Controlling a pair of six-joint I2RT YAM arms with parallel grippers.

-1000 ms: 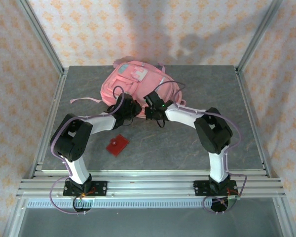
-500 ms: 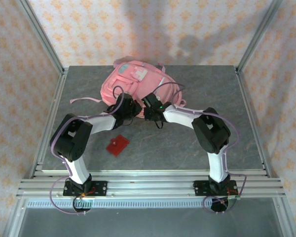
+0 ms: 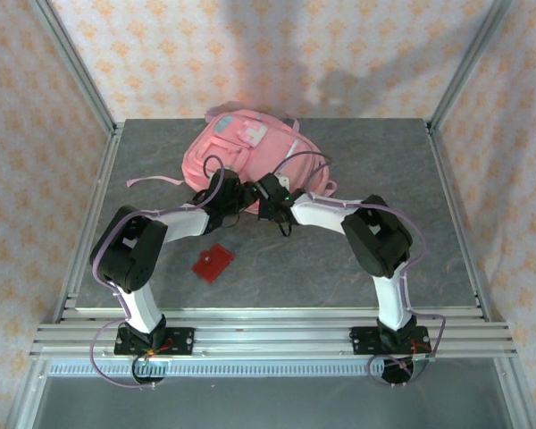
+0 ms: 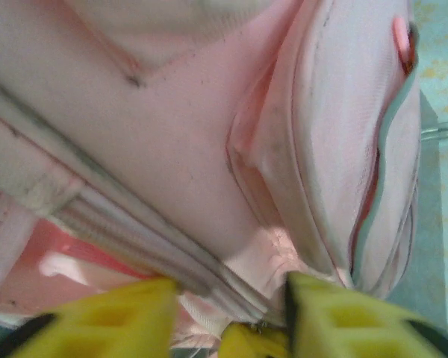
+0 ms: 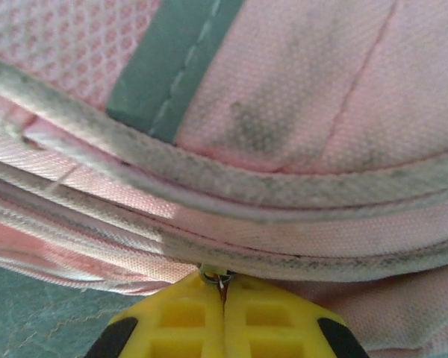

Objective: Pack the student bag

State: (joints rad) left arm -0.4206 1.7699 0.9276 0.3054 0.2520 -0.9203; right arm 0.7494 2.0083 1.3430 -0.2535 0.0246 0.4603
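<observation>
A big pink cloth backpack with grey zip edges and a white patch (image 3: 241, 147) lies on the far middle part of the grey stone-look table (image 3: 411, 179). Its pink straps trail out to the left on the table top.

The 2 arms reach in from the near edge, and both meet at the near side of the bag. The left gripper (image 3: 230, 191) is at the bag's near edge, and the right gripper (image 3: 266, 189) is just beside it, on its right.

From the left wrist, the left gripper (image 4: 230, 287) has its 2 yellow fingers (image 4: 119, 317) spread apart. The pink bag (image 4: 179, 149) is very close in front of them, and a pale stitched seam of the bag runs down into the gap between them. I cannot tell if the fingers touch the cloth.

From the right wrist, the right gripper (image 5: 222, 287) has its 2 yellow fingers (image 5: 179, 321) pressed tight together. A tiny silver metal ring (image 5: 216, 276) sits right at their tips, under the bag's long zip seam (image 5: 284, 224). I cannot tell if the ring is nipped between them. A grey strip (image 5: 172, 67) runs across the pink mesh above.

A small flat red square thing (image 3: 213, 262) lies on the table near the left arm, well apart from the bag.
</observation>
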